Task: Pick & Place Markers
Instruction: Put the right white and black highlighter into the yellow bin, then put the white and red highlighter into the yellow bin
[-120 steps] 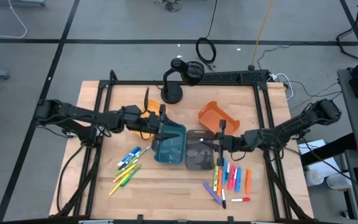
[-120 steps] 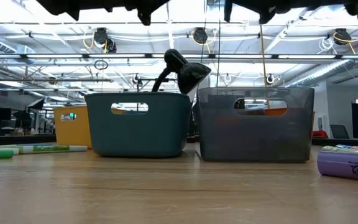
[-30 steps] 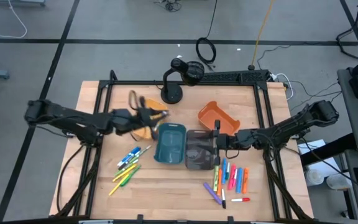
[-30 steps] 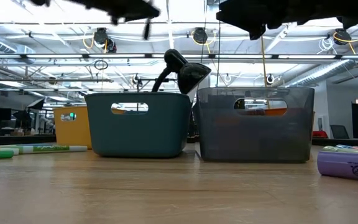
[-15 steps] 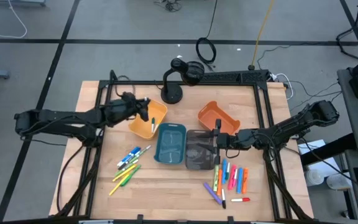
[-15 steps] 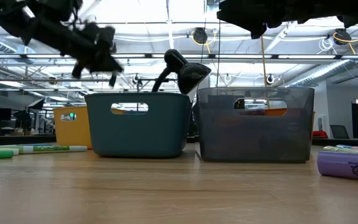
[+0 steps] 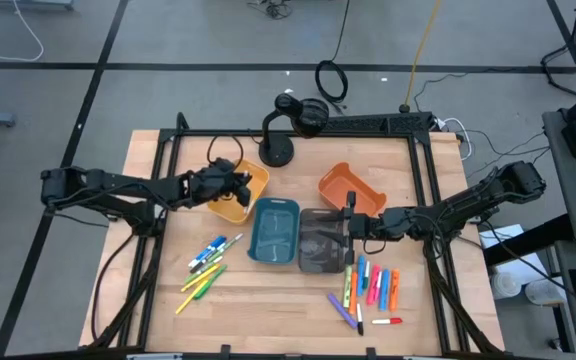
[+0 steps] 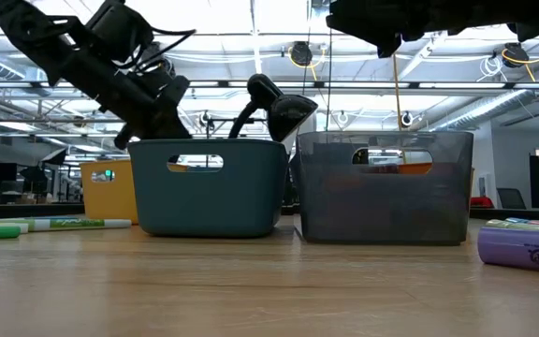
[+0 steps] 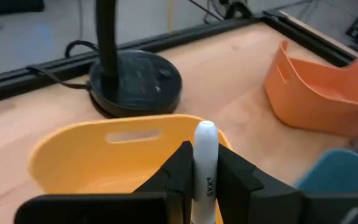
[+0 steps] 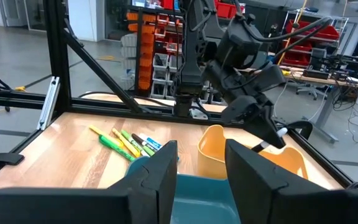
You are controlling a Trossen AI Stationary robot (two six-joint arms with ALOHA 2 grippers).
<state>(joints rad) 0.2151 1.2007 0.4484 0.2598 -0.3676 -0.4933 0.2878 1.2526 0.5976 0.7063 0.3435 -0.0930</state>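
Note:
My left gripper (image 7: 242, 183) hangs over the yellow bin (image 7: 236, 197) at the far left, shut on a white marker (image 9: 205, 163). The low view shows it (image 8: 157, 105) behind the teal bin (image 8: 209, 187). My right gripper (image 10: 201, 163) stands open over the grey bin (image 7: 320, 240), with nothing between its fingers. Green, yellow and blue markers (image 7: 205, 266) lie flat on the table, left of the teal bin (image 7: 274, 232). A second, many-coloured group of markers (image 7: 372, 288) lies near the right front. My left gripper pinches the white marker's barrel (image 9: 204, 182) between its two fingers. The marker runs across the fingers, and its ends stick out on either side of them. The fingers slant down from the table's left side. The marker is lifted clear, above the yellow bin's opening.
An orange bin (image 7: 350, 189) stands at the far right. A black desk lamp (image 7: 286, 128) stands on its round base just beyond the yellow bin. A purple marker (image 8: 524, 249) lies at the low view's right edge. Black frame rails run along the table's sides.
My left gripper has come down over the yellow bin and closed on the white marker, moving toward the table's far left. My right gripper has stayed over the grey bin.

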